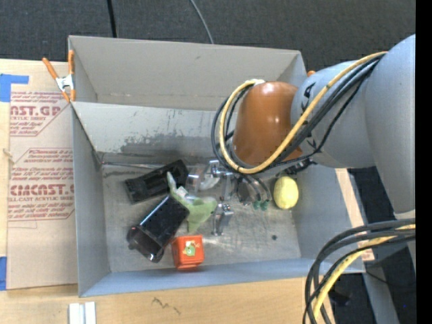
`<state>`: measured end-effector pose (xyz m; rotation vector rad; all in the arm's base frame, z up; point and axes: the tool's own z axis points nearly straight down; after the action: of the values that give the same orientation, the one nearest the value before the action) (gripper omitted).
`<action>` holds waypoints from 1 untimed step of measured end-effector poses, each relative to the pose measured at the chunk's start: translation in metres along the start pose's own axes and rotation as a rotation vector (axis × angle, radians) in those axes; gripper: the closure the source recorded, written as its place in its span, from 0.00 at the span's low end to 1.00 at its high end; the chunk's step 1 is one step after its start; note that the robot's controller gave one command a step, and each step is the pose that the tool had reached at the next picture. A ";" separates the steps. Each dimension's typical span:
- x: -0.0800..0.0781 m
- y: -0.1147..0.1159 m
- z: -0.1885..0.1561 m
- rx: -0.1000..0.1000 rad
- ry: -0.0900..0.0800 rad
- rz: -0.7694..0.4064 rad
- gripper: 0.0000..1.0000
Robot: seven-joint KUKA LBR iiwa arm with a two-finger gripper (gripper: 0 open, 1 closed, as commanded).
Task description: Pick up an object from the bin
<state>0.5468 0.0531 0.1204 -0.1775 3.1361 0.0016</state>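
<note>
Bin [182,73], grey metal, seen from above; entries run from its left wall to its right.

- Near the left wall, toward the back of the floor: black flat piece [154,180], lying slantwise.
- Just in front of it, nearer the front wall: black box [156,227], oblong, tilted, its far end pointing toward the bin's middle. The two black items are close; contact between them not clear.
- At the front wall, left of centre: orange block [188,253], small, with a pale mark on its upper face. It sits just beside the near right corner of the black box.
- Middle of the floor: pale green piece [194,208], soft-looking and irregular, possibly a leaf or a scrap of plastic. It lies against the far end of the black box.
- Gripper [220,206], metal, is down at the bin floor at the right edge of the pale green piece, touching it or nearly so. How far the gripper is open cannot be told from this angle, nor whether it has hold of anything.
- Above the gripper: orange cover [265,121] on the wrist, ringed by yellow and black cables [226,123].
- Toward the right wall: yellow ball [285,193], lemon-like, near the gripper but apart from it.
</note>
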 end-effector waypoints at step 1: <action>0.008 -0.012 0.040 -0.002 -0.009 -0.017 0.00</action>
<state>0.5400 0.0398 0.0803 -0.2029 3.1252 0.0063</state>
